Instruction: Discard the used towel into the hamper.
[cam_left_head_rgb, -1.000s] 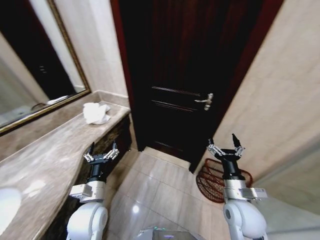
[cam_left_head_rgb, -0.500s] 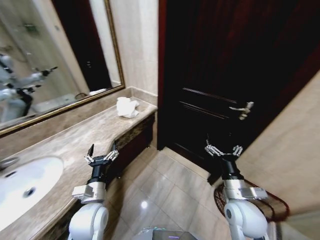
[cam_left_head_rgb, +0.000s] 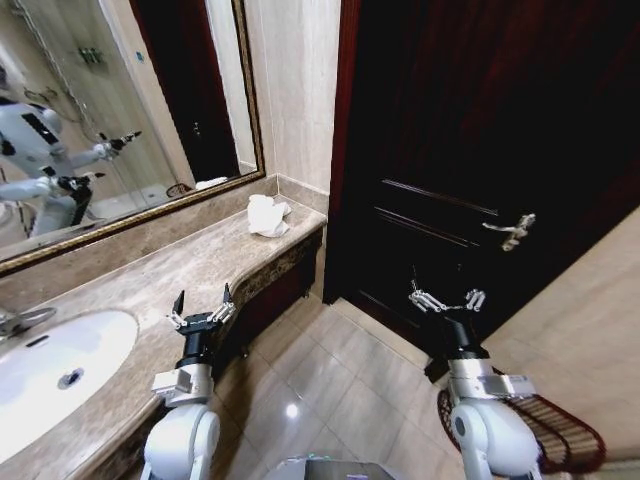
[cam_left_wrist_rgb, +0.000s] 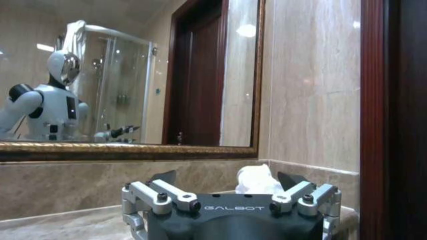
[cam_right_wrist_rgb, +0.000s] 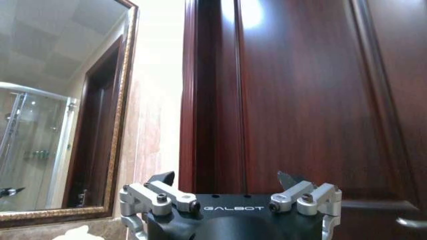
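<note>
We're looking at a dark wood door (cam_left_head_rgb: 470, 150) filling the middle of the head view, and everything else sits around it. To the door's left runs a long marble counter (cam_left_head_rgb: 170, 280), ending just short of the door frame, with a gilt-framed mirror (cam_left_head_rgb: 110, 120) on the wall above it. In the counter, well away from the door, is a white sink (cam_left_head_rgb: 50, 375). Down on the tiled floor to the door's right, by the beige wall, stands the hamper (cam_left_head_rgb: 560, 430), dark reddish wicker, partly hidden behind the right arm. Now the towel (cam_left_head_rgb: 267, 215): a crumpled white heap on the counter's end nearest the door, right up near the wall, well apart from both grippers and from the hamper. The left wrist view catches it too (cam_left_wrist_rgb: 257, 181), sitting beyond and between the fingers of that gripper. The left gripper (cam_left_head_rgb: 202, 305) is held about level over the counter's front edge, left of the door, jaws spread wide with nothing between them. The right gripper (cam_left_head_rgb: 446, 297) is raised directly in front of the door's lower panel, below the silver handle (cam_left_head_rgb: 512, 231), jaws likewise wide apart and holding nothing. The 2 grippers sit at about the same height.
</note>
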